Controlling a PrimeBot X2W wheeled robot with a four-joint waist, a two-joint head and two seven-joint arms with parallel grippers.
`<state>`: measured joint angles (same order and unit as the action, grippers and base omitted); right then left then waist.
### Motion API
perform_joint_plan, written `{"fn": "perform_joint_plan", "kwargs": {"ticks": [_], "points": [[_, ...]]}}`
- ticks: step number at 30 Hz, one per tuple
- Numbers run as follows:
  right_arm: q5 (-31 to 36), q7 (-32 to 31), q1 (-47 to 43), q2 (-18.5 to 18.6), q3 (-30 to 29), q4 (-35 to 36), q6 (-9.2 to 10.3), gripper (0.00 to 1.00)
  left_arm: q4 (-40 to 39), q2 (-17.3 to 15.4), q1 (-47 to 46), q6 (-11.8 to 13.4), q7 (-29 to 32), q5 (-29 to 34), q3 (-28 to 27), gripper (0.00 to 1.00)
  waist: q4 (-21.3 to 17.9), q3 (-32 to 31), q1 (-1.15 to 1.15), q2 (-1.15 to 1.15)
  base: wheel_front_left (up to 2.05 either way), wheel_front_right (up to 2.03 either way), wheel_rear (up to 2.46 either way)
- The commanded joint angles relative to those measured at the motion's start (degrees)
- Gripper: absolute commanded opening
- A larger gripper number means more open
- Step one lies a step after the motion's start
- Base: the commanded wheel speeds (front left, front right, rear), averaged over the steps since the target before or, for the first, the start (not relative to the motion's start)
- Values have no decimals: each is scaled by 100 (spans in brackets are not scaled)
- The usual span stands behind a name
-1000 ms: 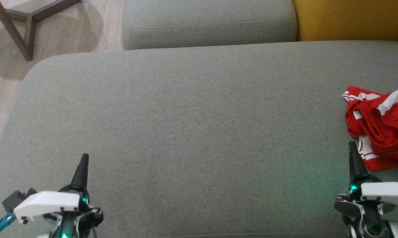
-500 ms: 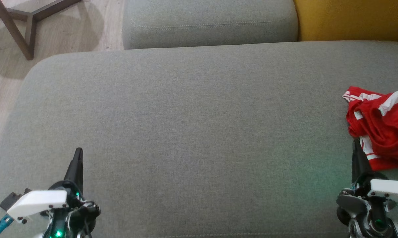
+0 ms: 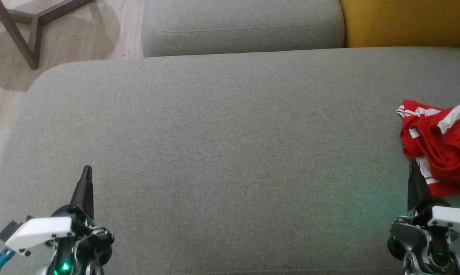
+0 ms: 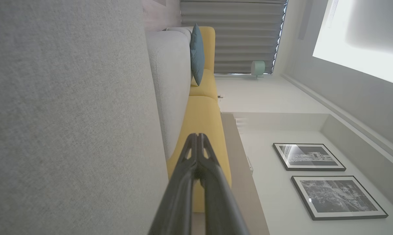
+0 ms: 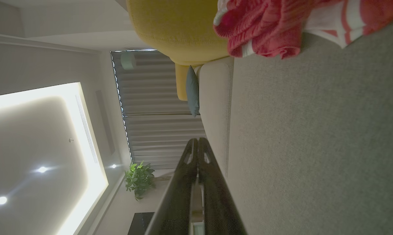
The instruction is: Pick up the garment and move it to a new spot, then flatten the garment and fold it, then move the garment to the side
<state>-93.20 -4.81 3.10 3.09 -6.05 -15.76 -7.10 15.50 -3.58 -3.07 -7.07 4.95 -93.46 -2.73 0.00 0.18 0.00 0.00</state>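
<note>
The garment is a crumpled red piece with white stripes, lying at the right edge of the grey sofa seat. It also appears at the top of the right wrist view, garment. My right gripper is shut and empty at the lower right, its tip just at the garment's near-left edge; contact cannot be told. In the right wrist view the right gripper has its fingers pressed together. My left gripper is shut and empty at the lower left, far from the garment; left gripper shows closed fingers.
A second grey cushion and a yellow cushion lie beyond the seat. A dark wooden table leg stands on the floor at the far left. The seat's left edge curves down to the wooden floor.
Both grippers shifted slightly: the left one slid left and up the picture, the right one crept toward the garment's near edge. Both stayed shut. The garment has not moved.
</note>
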Motion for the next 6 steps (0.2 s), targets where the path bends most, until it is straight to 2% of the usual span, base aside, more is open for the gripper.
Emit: {"fn": "perform_joint_plan", "kwargs": {"ticks": [1,6], "points": [[-20,-48,295,87,102,182,-39,0,-152,-49,-298,-42,23,-7,-216,0,0,0,0,0,0,0,0],[-14,-54,296,81,94,182,-39,0,-151,-43,-298,-42,29,0,-224,0,0,0,0,0,0,0,0]]}}
